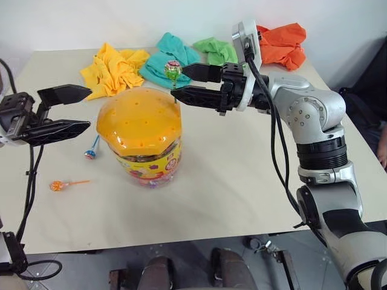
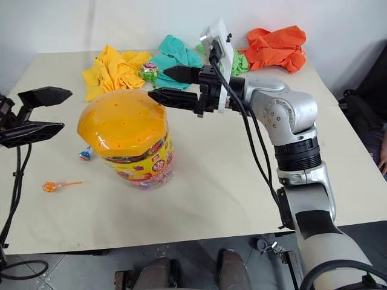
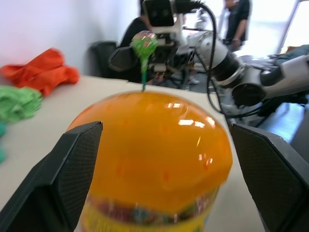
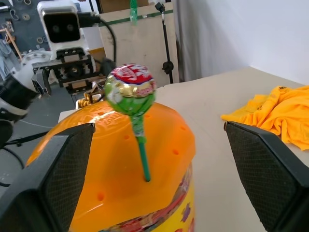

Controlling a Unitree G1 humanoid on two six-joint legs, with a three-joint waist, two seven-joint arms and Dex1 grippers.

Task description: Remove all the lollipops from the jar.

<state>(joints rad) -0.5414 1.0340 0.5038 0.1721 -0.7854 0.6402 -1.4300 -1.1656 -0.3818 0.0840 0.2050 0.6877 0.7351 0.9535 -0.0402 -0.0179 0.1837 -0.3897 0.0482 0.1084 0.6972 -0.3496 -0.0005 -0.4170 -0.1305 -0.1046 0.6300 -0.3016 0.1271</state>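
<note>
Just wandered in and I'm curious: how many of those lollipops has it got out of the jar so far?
Two look done: the blue lollipop and the orange lollipop lie on the table beside the jar. In hand: the right end effector, open, is at the green lollipop, whose stick stands in a hole of the lid. Left: grip it and pull it out. The left end effector is open beside the jar.

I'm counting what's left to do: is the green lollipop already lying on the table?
No, the green lollipop stands upright with its stick in a hole of the jar lid.
</note>
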